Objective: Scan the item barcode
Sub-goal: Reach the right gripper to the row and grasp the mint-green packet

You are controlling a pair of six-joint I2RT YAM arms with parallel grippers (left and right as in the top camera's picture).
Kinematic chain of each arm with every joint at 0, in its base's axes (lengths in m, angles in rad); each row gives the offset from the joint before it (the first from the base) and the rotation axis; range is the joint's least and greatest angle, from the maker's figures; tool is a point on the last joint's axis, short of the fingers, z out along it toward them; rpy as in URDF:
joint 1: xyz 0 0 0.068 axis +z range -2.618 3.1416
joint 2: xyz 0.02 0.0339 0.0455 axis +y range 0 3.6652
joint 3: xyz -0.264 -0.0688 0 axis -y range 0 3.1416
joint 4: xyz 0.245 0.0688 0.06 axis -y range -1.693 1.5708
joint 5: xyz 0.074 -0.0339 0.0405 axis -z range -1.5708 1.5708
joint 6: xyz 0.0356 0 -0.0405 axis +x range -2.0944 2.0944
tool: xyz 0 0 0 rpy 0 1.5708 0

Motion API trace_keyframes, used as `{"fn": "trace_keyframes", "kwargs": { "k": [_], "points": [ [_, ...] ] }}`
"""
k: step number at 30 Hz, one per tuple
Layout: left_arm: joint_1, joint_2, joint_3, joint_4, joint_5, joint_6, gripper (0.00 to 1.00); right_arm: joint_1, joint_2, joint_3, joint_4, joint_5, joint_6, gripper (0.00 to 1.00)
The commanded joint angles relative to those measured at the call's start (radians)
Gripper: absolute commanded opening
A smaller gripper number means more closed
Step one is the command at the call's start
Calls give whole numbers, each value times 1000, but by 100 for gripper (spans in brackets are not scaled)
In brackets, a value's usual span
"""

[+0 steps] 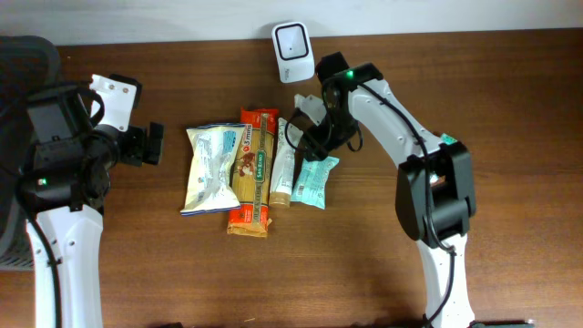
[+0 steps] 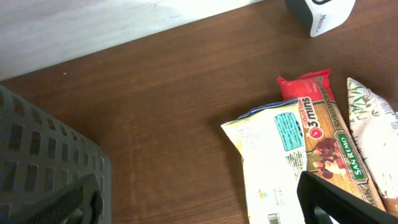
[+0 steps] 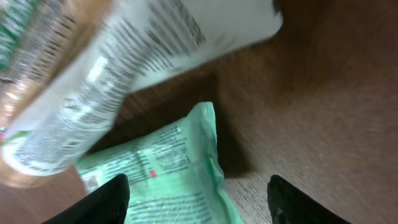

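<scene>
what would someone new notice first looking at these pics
A row of four food packets lies in the middle of the table: a pale yellow pouch, a red San Remo pasta pack, a slim white packet and a mint-green packet. The right gripper hangs open just over the mint-green one, and a white barcode scanner stands at the far edge.

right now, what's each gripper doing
left gripper: open, holding nothing
right gripper: open over the mint-green snack packet, not gripping it
</scene>
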Motion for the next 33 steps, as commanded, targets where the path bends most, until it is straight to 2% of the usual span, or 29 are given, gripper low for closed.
{"fn": "trace_keyframes", "kwargs": {
  "k": [1, 8, 16, 18, 19, 20, 21, 22, 27, 33],
  "points": [
    [4, -11, 3, 1, 0, 16, 99, -4, 21, 11, -14, 10, -60, 68],
    [4, -11, 3, 1, 0, 16, 99, -50, 63, 11, -40, 16, -130, 65],
    [4, -11, 3, 1, 0, 16, 99, -60, 79, -18, -66, -7, -134, 64],
    [4, -11, 3, 1, 0, 16, 99, -61, 80, -50, -65, -7, -130, 56],
    [4, -11, 3, 1, 0, 16, 99, -61, 80, -60, -67, -11, -129, 47],
    [4, -11, 3, 1, 0, 16, 99, -62, 79, -64, -69, -11, -129, 33],
    [4, -11, 3, 1, 0, 16, 99, -63, 79, -64, -79, -10, -122, 14],
    [4, -11, 3, 1, 0, 16, 99, -64, 79, -64, -88, -10, -114, 5],
    [4, -11, 3, 2, 0, 16, 99, -109, 61, -58, -117, -9, -10, 4],
    [4, -11, 3, 1, 0, 16, 99, -216, -60, 40, -192, -29, 173, 4]
  ]
}}
